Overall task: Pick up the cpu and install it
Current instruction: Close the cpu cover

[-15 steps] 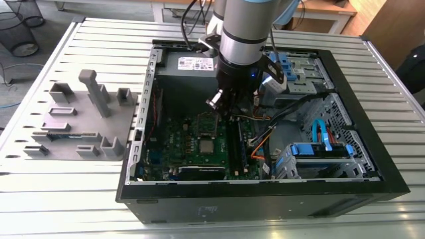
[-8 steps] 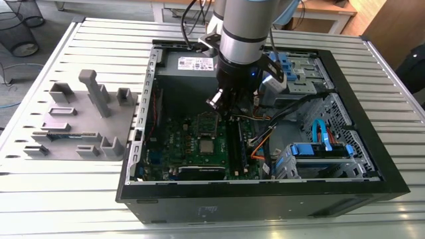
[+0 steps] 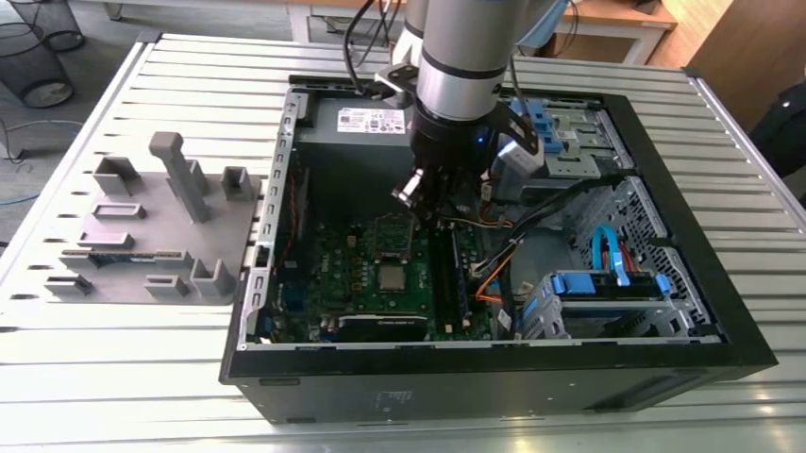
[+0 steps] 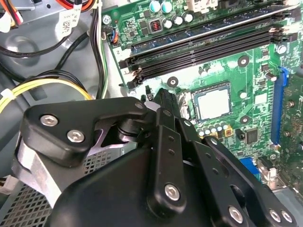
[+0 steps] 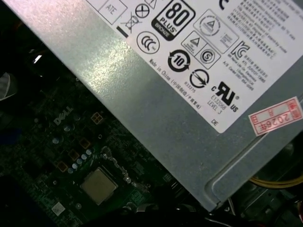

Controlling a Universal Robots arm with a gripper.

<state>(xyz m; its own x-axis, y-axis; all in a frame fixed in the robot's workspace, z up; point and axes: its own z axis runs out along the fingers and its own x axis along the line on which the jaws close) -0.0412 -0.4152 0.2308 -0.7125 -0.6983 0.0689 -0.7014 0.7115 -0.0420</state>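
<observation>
Showing, at the exterior view's left, a grey moulded tray (image 3: 145, 231) lying on the slatted metal surface (image 3: 126, 377), just beside an open black computer case (image 3: 504, 382).

Moving rightward into the case: picturing the arm (image 3: 463, 57) reaching down from above near the silver power supply (image 3: 359, 118) and hanging the end effector (image 3: 422, 206) over the green motherboard (image 3: 334, 274). Giving the end effector's state as together, not apart.

Catching the cpu (image 3: 394, 276) sitting flat in its socket on the board, dull silver top facing up, near the end effector but apart from it and nearer the exterior view's lower edge.

Framing the cpu (image 4: 211, 105) again in the second wrist view, just past the end effector's black linkages, with long black memory slots (image 4: 203, 47) running beyond it and yellow wires (image 4: 47, 85) curving off the board. Glimpsing the cpu (image 5: 98, 184) in the first wrist view too, beside the labelled power supply (image 5: 156, 109).

Closing, at the exterior view's right, on a drive cage with blue rails (image 3: 605, 288).
</observation>
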